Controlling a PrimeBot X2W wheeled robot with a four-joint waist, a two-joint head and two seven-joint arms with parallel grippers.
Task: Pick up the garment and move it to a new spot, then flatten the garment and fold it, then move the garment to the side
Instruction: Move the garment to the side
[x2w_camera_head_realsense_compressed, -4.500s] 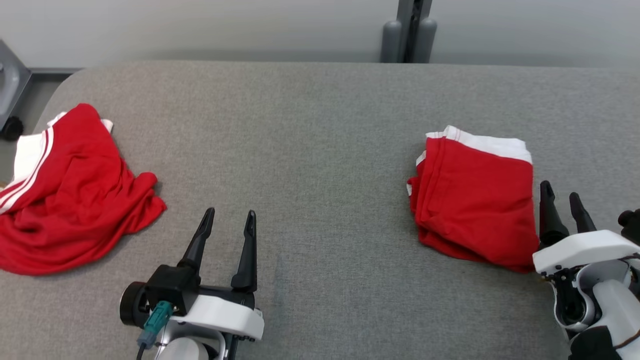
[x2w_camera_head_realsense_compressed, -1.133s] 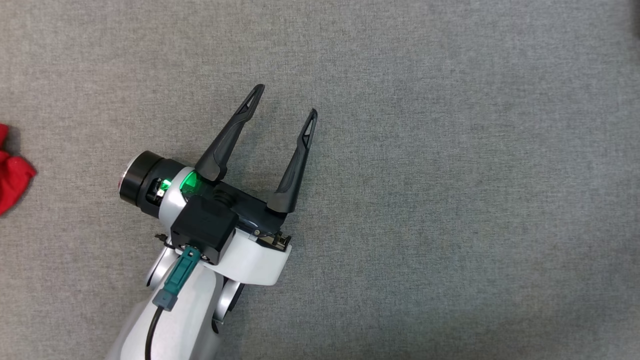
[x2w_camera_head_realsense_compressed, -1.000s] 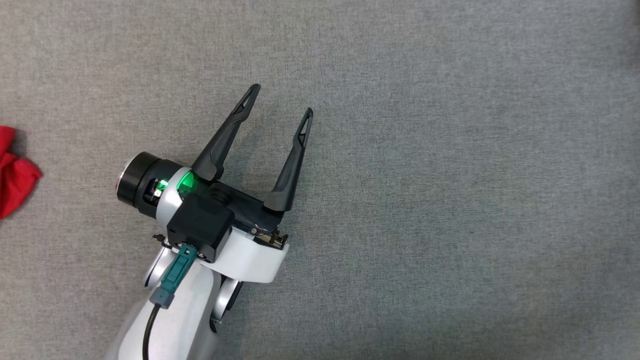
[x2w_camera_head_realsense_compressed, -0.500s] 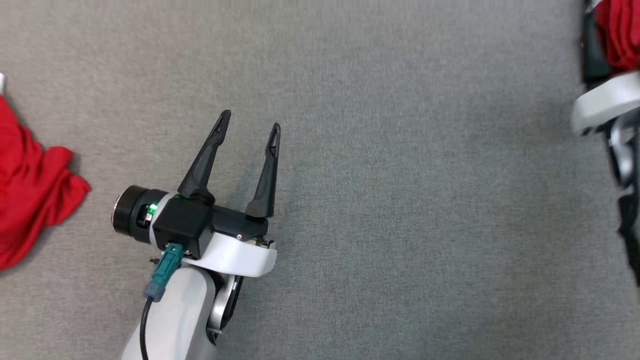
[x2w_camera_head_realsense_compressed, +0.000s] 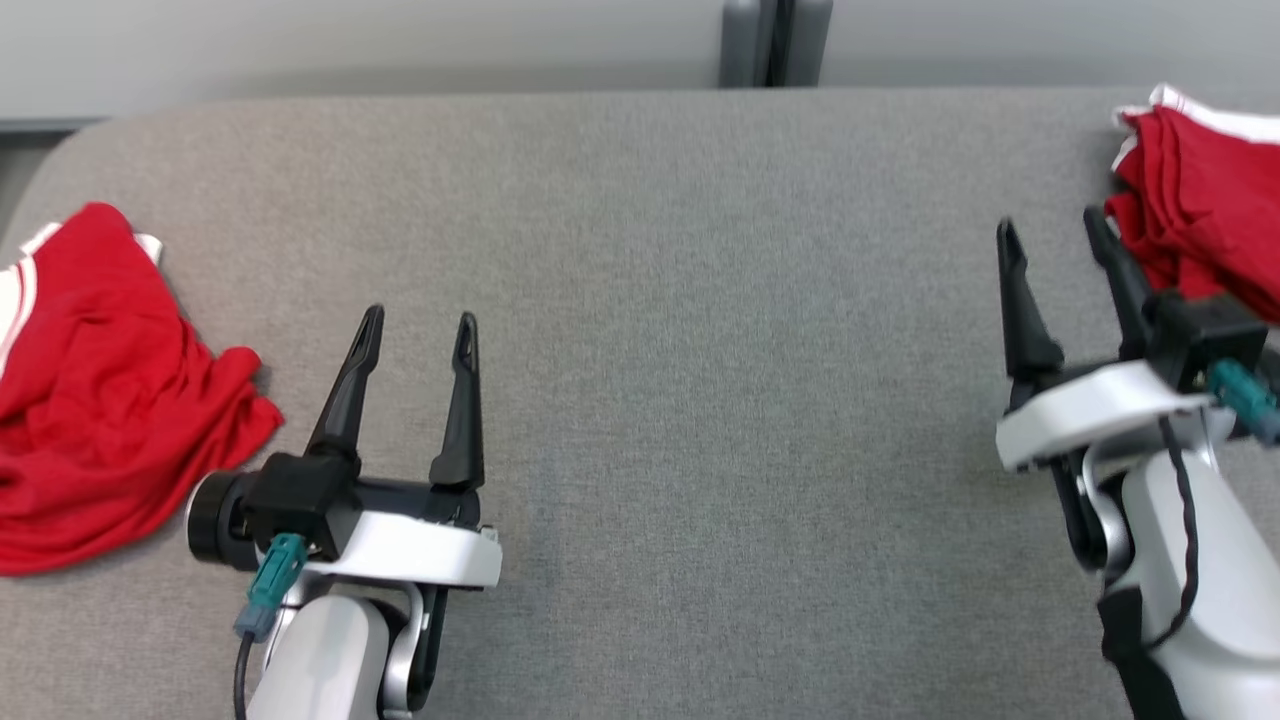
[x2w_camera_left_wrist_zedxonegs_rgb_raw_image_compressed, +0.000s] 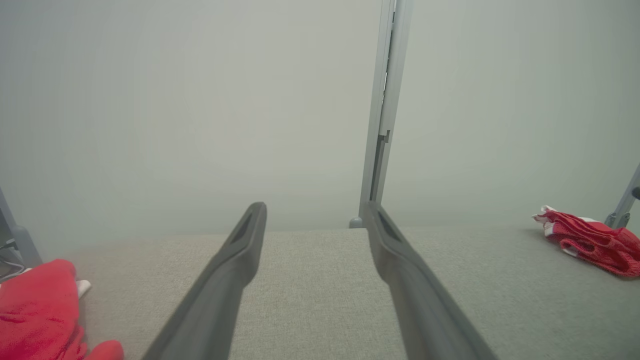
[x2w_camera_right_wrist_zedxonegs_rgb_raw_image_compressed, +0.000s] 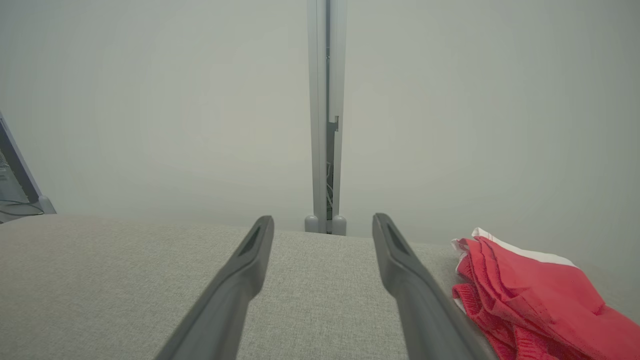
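Folded garment (x2w_camera_head_realsense_compressed: 1200, 190) lay aside; left gripper (x2w_camera_head_realsense_compressed: 419, 316) and right gripper (x2w_camera_head_realsense_compressed: 1048, 222) gaped empty.
We judged the next move: grasp crumpled garment (x2w_camera_head_realsense_compressed: 100, 400) at nine o'clock.

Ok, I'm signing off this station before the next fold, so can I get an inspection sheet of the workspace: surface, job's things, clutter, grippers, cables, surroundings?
Surface: grey fabric table, flat, no marks seen.
Job's things: crumpled garment, red with white trim, at the table's left; folded garment, red with a white band, at the far right.
Clutter: nothing seen.
Grippers: left gripper open and empty, right of the crumpled garment and apart from it; right gripper open and empty, close beside the folded garment, contact unclear.
Cables: left plug and right plug, teal, each with a black cable along its wrist.
Surroundings: pale wall; grey post behind the table.
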